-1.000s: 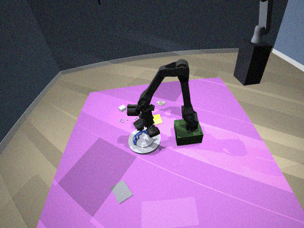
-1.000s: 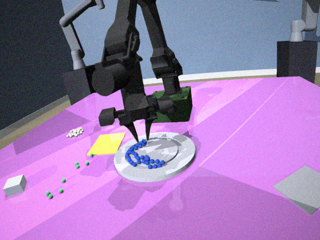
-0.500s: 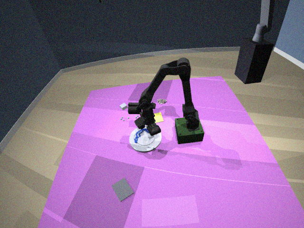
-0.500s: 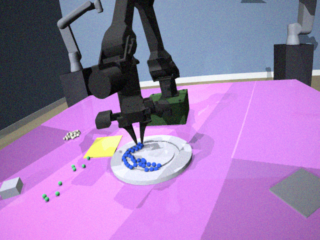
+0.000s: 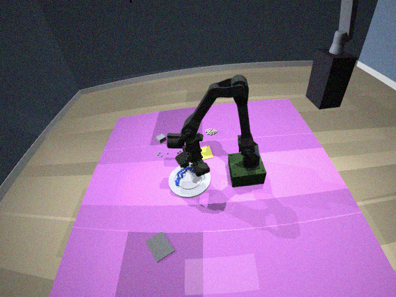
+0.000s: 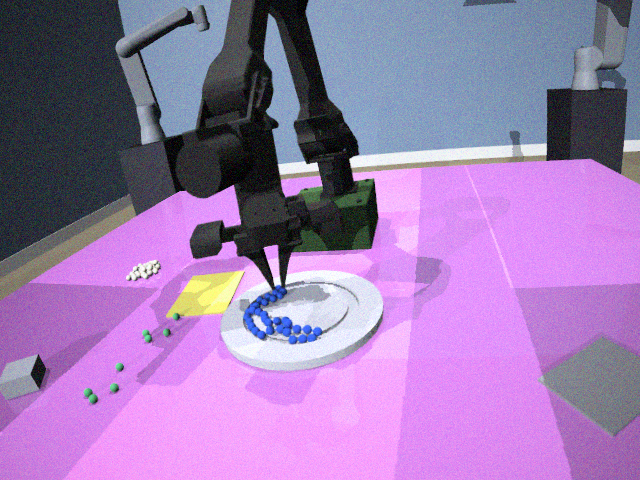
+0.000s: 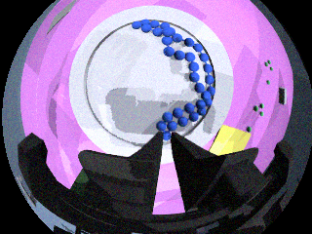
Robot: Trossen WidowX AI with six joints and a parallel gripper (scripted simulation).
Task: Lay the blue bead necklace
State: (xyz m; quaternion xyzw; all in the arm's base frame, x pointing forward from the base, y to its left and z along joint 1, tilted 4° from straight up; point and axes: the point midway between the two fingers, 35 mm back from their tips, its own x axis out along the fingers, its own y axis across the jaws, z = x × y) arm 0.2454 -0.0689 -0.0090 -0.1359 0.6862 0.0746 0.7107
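The blue bead necklace (image 5: 180,176) (image 6: 270,321) (image 7: 189,78) lies in a doubled curve on the round white bead board (image 5: 197,187) (image 6: 340,328) (image 7: 117,58), along the side of its groove nearest the yellow sheet. My gripper (image 5: 192,167) (image 6: 276,285) (image 7: 167,136) points straight down at the board's rim. Its fingers are shut on the end beads of the necklace. The rest of the strand rests on the board.
A yellow sheet (image 5: 206,152) (image 6: 206,293) (image 7: 229,140) lies beside the board. Loose green beads (image 6: 116,369) (image 5: 162,154), a white bead pile (image 6: 143,269) (image 5: 211,131) and a small grey block (image 6: 20,376) (image 5: 161,138) lie nearby. A grey tile (image 5: 159,245) (image 6: 599,382) lies apart. The arm's green base (image 5: 246,171) stands behind.
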